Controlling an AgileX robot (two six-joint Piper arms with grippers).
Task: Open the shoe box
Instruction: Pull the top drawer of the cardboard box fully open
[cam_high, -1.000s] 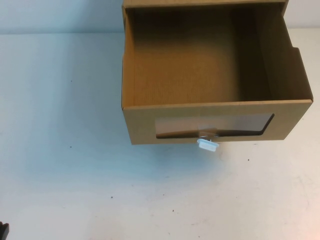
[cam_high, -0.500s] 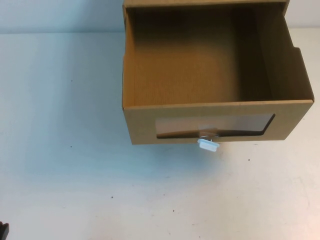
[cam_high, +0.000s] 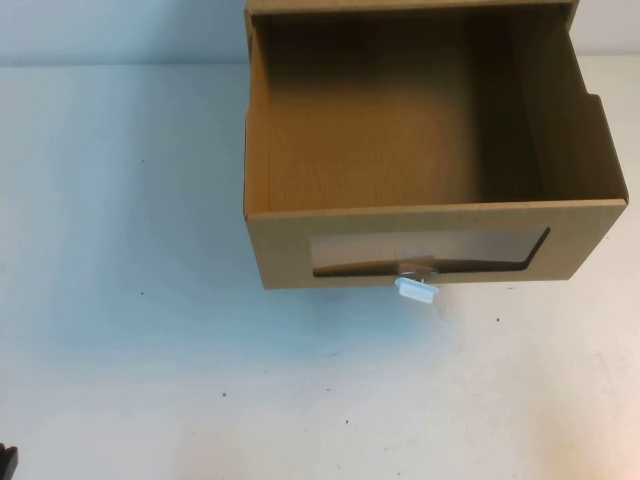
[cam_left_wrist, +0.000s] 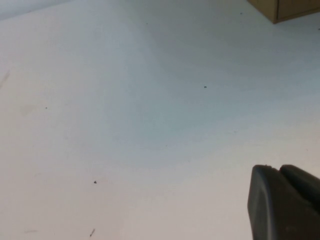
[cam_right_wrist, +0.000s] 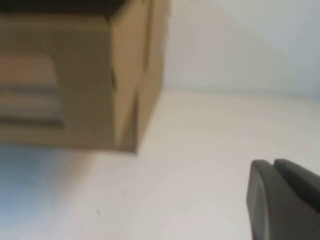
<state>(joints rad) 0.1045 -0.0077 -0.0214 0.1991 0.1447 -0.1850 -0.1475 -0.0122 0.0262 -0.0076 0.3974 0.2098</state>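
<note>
The brown cardboard shoe box (cam_high: 290, 250) stands at the back middle of the table, its drawer pulled out toward me and empty inside. The drawer's front panel has a clear window and a small pale blue handle (cam_high: 416, 288). My left gripper (cam_left_wrist: 277, 169) is shut and holds nothing, low over the table at the near left; only a dark sliver of it (cam_high: 6, 462) shows in the high view, and a corner of the box (cam_left_wrist: 285, 7) lies far from it. My right gripper (cam_right_wrist: 274, 162) is also shut and empty, near the box's right front corner (cam_right_wrist: 125, 90), apart from it.
The white table (cam_high: 150, 350) spreads out left of and in front of the box, marked only by a few tiny dark specks. The box's outer shell (cam_high: 410, 6) runs past the top of the high view.
</note>
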